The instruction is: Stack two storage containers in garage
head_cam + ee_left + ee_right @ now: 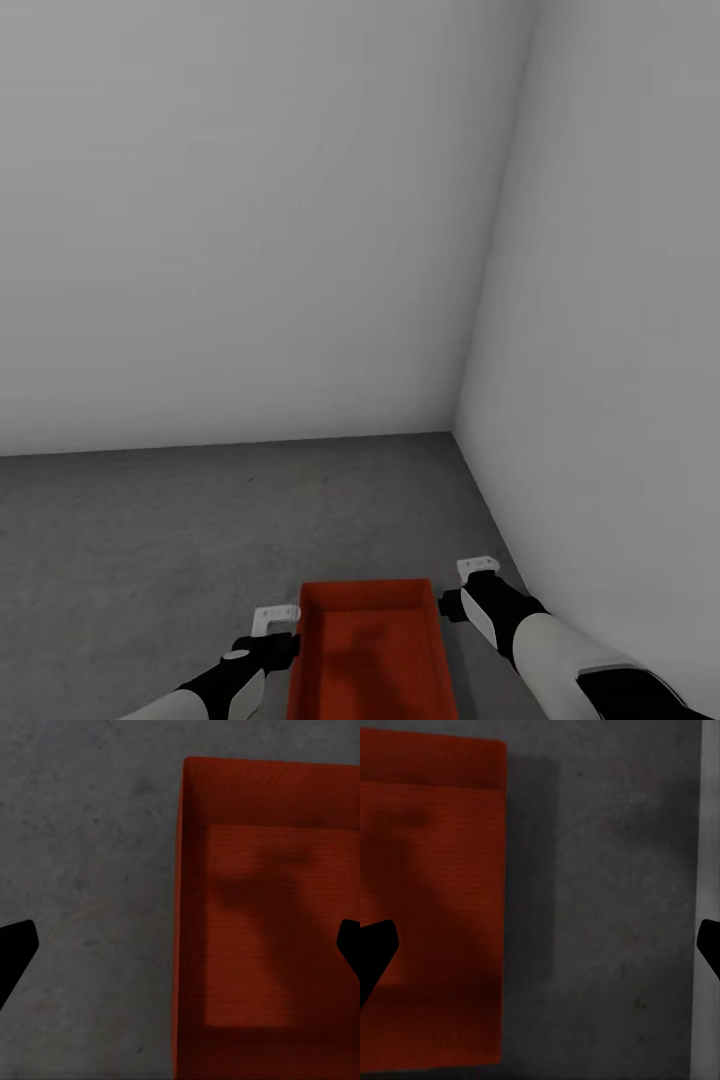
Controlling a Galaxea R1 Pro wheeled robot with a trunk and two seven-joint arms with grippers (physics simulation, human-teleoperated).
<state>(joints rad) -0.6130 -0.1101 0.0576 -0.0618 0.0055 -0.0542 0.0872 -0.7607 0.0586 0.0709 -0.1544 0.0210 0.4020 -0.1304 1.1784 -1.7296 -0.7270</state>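
Observation:
One red-orange storage container [370, 650] lies on the dark grey concrete floor [200, 540] of the garage, at the bottom of the head view between my two arms. My left gripper [275, 635] hovers over its left long wall [184, 907], open, with one dark fingertip [16, 951] over the floor and the other over the bin's inside. On the other side my right gripper [455, 600] is open too, above the right wall [499, 907]. Its fingertips [376, 949] touch nothing. The bin [431, 907] is empty.
Two plain white walls meet in a corner [455, 430] ahead and to the right. The right wall [620, 400] runs close beside my right arm and shows as a pale strip [706, 832] in the right wrist view. Bare concrete stretches ahead and to the left.

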